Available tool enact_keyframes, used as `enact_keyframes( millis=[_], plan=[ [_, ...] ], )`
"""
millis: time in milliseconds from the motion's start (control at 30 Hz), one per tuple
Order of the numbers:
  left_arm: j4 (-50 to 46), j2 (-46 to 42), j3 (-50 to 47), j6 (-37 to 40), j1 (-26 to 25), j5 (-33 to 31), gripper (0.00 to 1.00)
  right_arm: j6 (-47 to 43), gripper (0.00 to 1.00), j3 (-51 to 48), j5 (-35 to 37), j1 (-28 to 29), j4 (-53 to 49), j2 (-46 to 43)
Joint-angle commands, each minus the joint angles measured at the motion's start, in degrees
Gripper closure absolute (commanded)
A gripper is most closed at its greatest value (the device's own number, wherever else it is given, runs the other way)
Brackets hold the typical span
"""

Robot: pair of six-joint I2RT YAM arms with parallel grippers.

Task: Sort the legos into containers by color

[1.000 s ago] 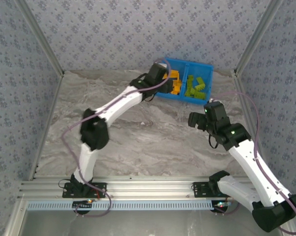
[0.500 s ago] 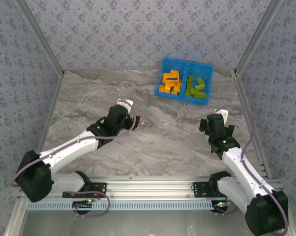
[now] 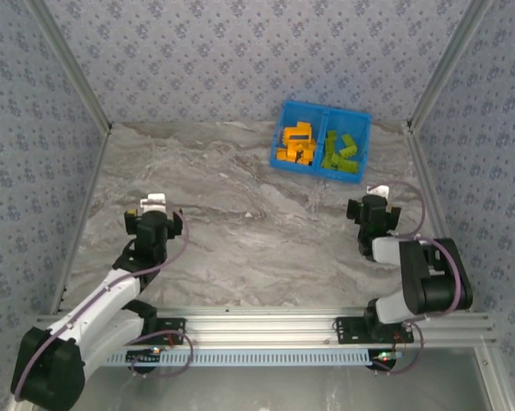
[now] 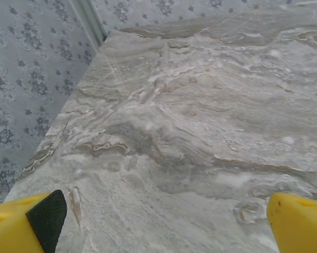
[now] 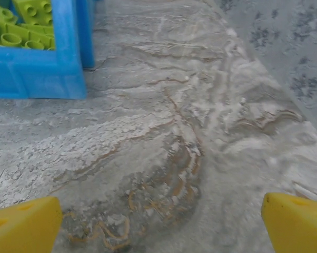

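Observation:
The blue bin (image 3: pixel 365 120) stands at the back of the table; orange legos (image 3: pixel 295 144) fill its left compartment and lime green legos (image 3: pixel 340 150) its right one. In the right wrist view a corner of the bin (image 5: pixel 48 79) with green legos (image 5: pixel 21 23) shows at the upper left. My left gripper (image 3: pixel 153 204) is drawn back at the near left and stands open, its yellow fingertips (image 4: pixel 27 224) wide apart over bare marble. My right gripper (image 3: pixel 375 193) is drawn back at the near right, open with nothing between its fingertips (image 5: pixel 298 221).
Patterned walls and metal posts close in the marbled table (image 3: pixel 240 231) on three sides. A wall edge (image 4: pixel 87 21) runs close by at the left in the left wrist view. The aluminium base rail (image 3: pixel 257 330) runs along the near edge.
The left arm has pulled back from over the orange compartment to the near left, while the right gripper has mostly just lowered. The legos in the bin have not shifted since half a second ago.

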Motion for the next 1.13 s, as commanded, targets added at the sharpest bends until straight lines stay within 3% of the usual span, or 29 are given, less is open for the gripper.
enact_keyframes(
  millis=[0, 67, 100, 267, 367, 467, 500, 567, 1100],
  plan=[
    [14.75, 2.99, -4.99, 2.63, 5.48, 6.76, 0.01, -2.44, 0.0, 0.02, -11.31, -3.55, 8.23, 1.13],
    [18.93, 7.5, -5.49, 1.35, 9.11, 8.97, 0.01, -2.49, 0.0, -2.63, -11.96, -3.93, 17.82, 3.99],
    [17.63, 9.39, -3.77, 1.56, 10.37, 10.48, 0.01, -1.84, 0.0, -0.9, -12.49, -4.35, 10.43, 1.82],
    [30.09, 22.31, -0.65, 3.76, 15.35, 16.71, 0.01, -2.92, 0.0, -1.22, -10.15, -2.92, 12.76, 2.68],
    [35.19, 29.38, 2.1, 0.6, 19.14, 21.19, 0.01, -3.92, 0.0, -0.33, -16.2, -3.92, 10.91, 2.57],
    [47.34, 41.37, 2.48, -0.16, 20.95, 24.04, 0.01, -4.37, 0.0, 0.39, -20.27, -4.91, 9.73, 2.62],
    [35.48, 38.48, 5.24, -0.18, 21.08, 26.3, 0.01, -4.37, 0.0, 0.35, -20.28, -4.92, 9.64, 2.57],
    [38.67, 39.3, 4.98, 1.1, 21.05, 28.82, 0.01, -4.31, 0.0, 0.33, -20.42, -5.0, 9.67, 2.59],
    [37.27, 39.04, 5.36, 0.99, 21.01, 28.3, 0.01, -4.32, 0.0, 0.59, -20.61, -5.05, 8.9, 2.28]
  ],
)
